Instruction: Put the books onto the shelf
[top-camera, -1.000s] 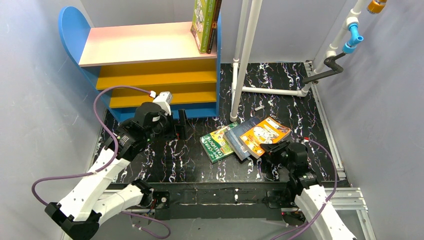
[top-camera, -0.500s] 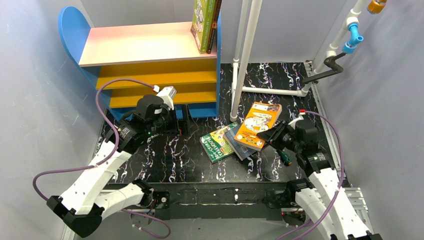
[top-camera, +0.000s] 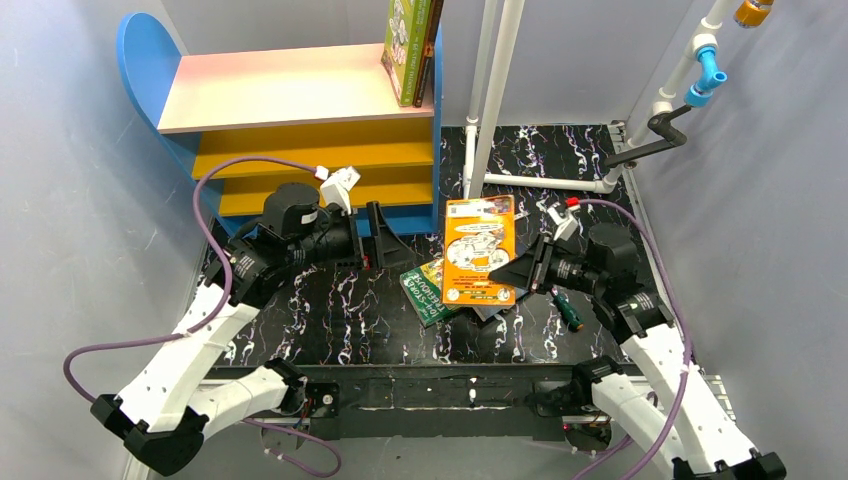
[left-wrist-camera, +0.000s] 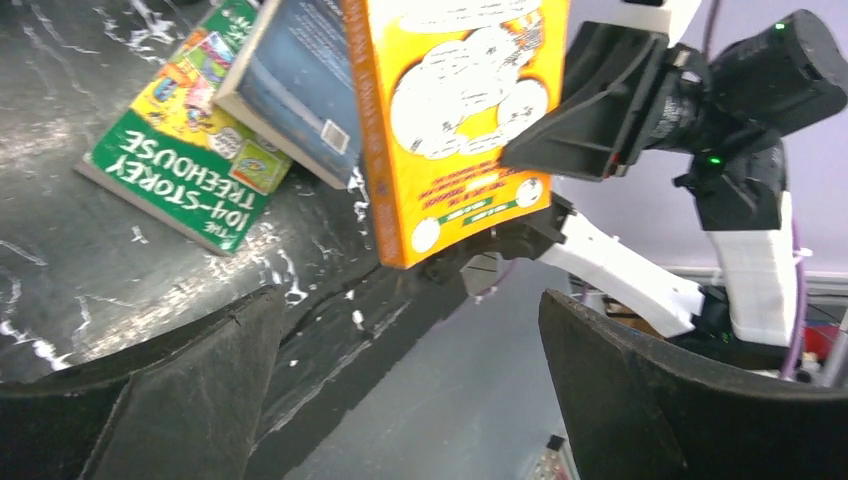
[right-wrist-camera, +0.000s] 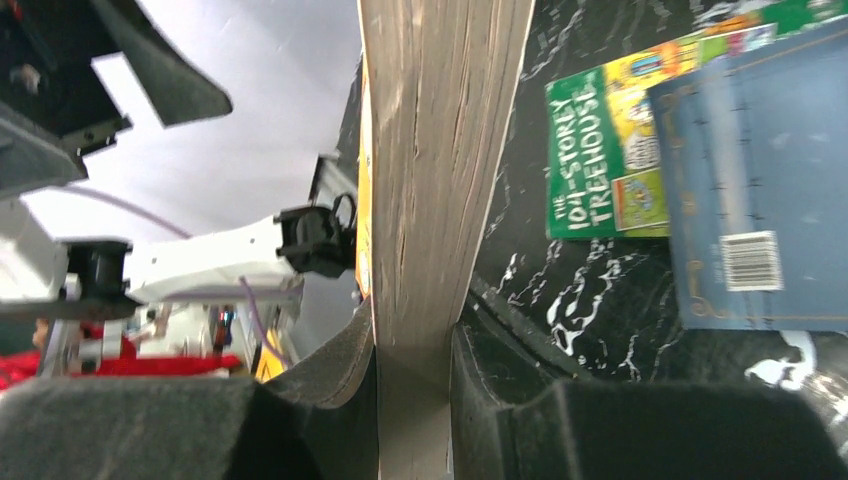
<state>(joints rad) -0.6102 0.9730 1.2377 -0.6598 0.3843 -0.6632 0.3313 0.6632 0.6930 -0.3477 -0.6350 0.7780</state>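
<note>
- The orange book (top-camera: 479, 250) was up off the worktop (top-camera: 330, 315), pinched at one edge by the right hand (top-camera: 515, 272), whose jaws were narrowed hard onto it. On the right wrist camera its page block filled the middle, and the far end ran out of the top of the frame.
- From overhead, that raised book hid nearly all of the dark blue book (top-camera: 492, 310), with just a sliver poking out below it. The wrist cameras showed more of the blue one: it lay flat with its barcode face up.
- The green Treehouse book (top-camera: 426, 290) lay flat on the worktop, with one end tucked under the blue one. Overhead its title was hard to read, but both wrist views showed it clearly.
- The left hand (top-camera: 385, 238) was spread wide with nothing in it. It was held high in front of the shelf's bottom board, facing the orange book, near it but apart.
- The shelf (top-camera: 290, 90) stood at the far left. On its pink top board, at the right end, two books stood upright: the lime-green book (top-camera: 404, 45) and a darker book (top-camera: 430, 50). Both were cut off by the top of the frame, and the darker one's cover could not be made out.
- The white pipes (top-camera: 488, 120) rose just right of the shelf. Their foot was close to the orange book's far corner.
- A green-handled screwdriver (top-camera: 568, 310) lay on the worktop right beside the right arm, partly tucked under it.
</note>
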